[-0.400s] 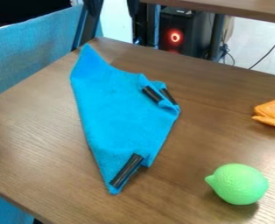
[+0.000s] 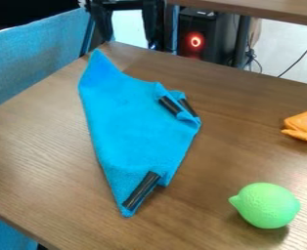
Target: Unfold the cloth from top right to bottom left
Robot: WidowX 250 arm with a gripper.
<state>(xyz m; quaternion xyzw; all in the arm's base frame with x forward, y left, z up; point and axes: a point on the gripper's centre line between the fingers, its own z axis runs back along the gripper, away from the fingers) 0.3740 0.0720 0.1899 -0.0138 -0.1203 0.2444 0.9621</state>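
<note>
Gripper (image 2: pixel 128 42): at the worktop's (image 2: pixel 45 141) far corner, above and beyond the cloth's pointed tip, apart from the cloth; its two fingers spread, nothing between them. Blue cloth (image 2: pixel 133 127): flat on the worktop, long and slanted, one point at the far corner, the other towards the near edge. Right side uneven, bunched where two short black strips (image 2: pixel 170 105) lie close together; a longer black strip (image 2: pixel 142 190) at the near point. Green lemon-shaped thing (image 2: pixel 267 205): right of the cloth's near end, well apart. Orange curved piece (image 2: pixel 303 126): farther back, towards the right.
</note>
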